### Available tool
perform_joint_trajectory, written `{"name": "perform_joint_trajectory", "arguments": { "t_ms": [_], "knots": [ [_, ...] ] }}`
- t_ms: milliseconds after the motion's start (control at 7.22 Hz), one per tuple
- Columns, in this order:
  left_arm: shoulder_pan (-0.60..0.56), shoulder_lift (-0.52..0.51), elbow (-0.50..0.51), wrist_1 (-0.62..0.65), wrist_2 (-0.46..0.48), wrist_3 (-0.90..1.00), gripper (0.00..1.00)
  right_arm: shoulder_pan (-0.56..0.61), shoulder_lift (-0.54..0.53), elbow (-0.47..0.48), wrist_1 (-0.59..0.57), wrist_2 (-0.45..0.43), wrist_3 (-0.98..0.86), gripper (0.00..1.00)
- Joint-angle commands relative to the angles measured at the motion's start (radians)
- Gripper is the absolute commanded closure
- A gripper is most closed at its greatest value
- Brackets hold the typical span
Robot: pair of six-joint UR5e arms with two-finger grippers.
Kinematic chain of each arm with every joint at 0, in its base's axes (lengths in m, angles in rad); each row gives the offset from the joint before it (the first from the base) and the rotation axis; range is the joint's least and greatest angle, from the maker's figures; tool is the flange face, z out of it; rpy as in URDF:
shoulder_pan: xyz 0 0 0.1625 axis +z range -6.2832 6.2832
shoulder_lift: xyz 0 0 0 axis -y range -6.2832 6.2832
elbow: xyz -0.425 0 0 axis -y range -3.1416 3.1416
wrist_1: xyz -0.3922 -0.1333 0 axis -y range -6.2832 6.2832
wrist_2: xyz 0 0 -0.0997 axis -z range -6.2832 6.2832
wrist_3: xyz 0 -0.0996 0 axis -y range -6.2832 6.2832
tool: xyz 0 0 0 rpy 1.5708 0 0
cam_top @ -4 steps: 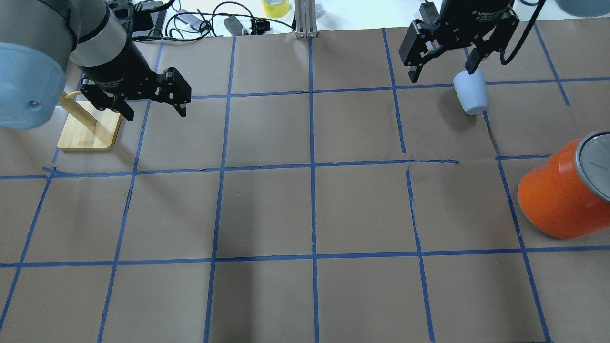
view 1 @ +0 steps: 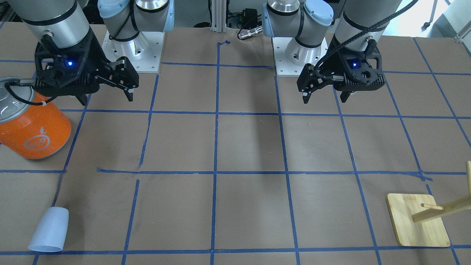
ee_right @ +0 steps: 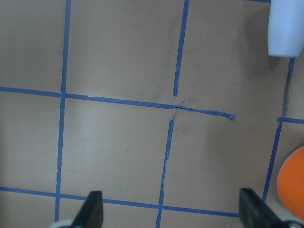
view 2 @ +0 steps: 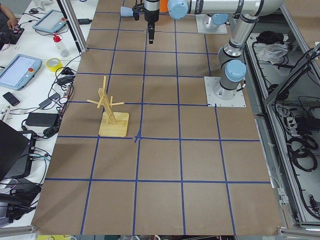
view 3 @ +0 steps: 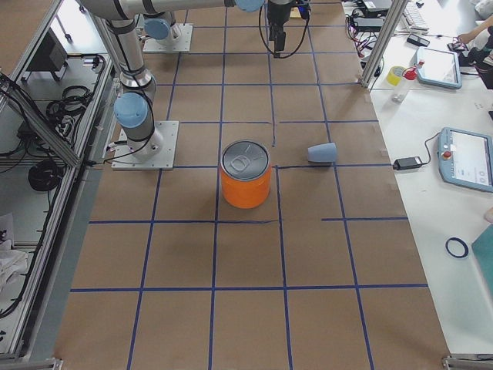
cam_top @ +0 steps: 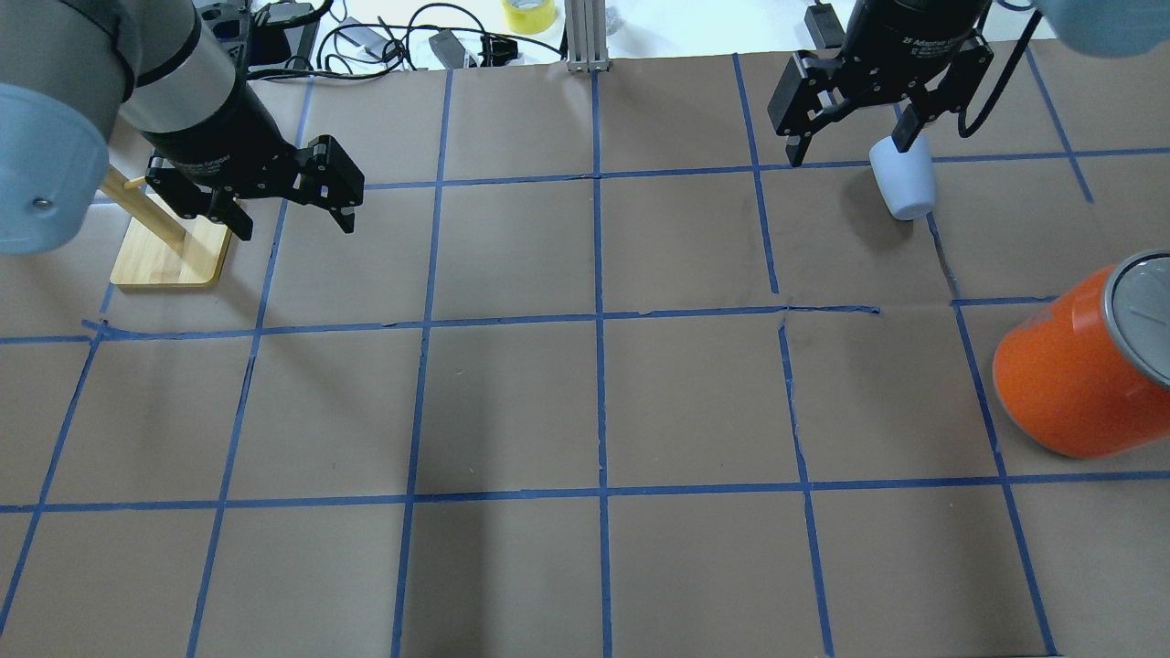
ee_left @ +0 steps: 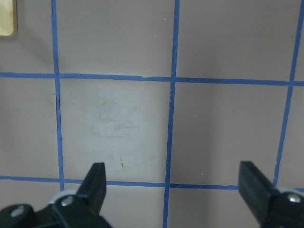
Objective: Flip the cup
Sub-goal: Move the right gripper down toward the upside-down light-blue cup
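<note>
Subject item: a small pale-blue plastic tumbler (cam_top: pixel 903 183), handleless and slightly tapered, lies on its side on the brown paper-covered table marked with a blue tape grid (cam_top: pixel 512 402). On the overhead view, with the table's middle as dial centre, it sits at about 2 o'clock, near the far edge. Its wide mouth points to 12 o'clock, away from the robot, and its narrow base points to 6 o'clock. It lies free of both grippers.

Right gripper (cam_top: pixel 848 144): released, jaws spread wide, empty. It hangs above the table. The overhead view overlaps one fingertip with the tumbler's rim, but the front-facing view shows the two well apart. In the right wrist view the tumbler shows at the 2 o'clock corner of the frame, and the fingers (ee_right: pixel 92 211) stand at the bottom edge.

Left gripper (cam_top: pixel 292 224): released, jaws spread, empty. It is at about 10 o'clock on the overhead dial, just beside a pale wooden peg stand on a flat square base (cam_top: pixel 169 251).

A large orange can with a silver lid (cam_top: pixel 1069 384) stands upright at 3 o'clock, apart from the tumbler.
</note>
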State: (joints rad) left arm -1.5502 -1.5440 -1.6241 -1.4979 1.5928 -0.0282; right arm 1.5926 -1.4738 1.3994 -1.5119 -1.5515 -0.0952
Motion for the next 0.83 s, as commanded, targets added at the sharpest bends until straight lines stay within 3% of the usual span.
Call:
{"name": "perform_joint_trajectory", "arguments": {
  "t_ms": [0,138,415,692],
  "knots": [
    [0.005,0.001,-0.007,-0.011,0.016,0.004,0.00,-0.064,0.025,0.006,-0.091,-0.034,-0.009,0.00],
    [0.004,0.001,-0.007,-0.011,0.015,0.004,0.00,-0.151,0.121,-0.026,-0.190,-0.024,-0.024,0.00],
    [0.004,-0.002,-0.007,-0.008,0.013,0.004,0.00,-0.213,0.313,-0.161,-0.228,-0.035,-0.076,0.00],
    [0.005,-0.002,-0.008,-0.010,0.015,0.004,0.00,-0.261,0.455,-0.189,-0.373,-0.038,-0.106,0.00]
  ]
}}
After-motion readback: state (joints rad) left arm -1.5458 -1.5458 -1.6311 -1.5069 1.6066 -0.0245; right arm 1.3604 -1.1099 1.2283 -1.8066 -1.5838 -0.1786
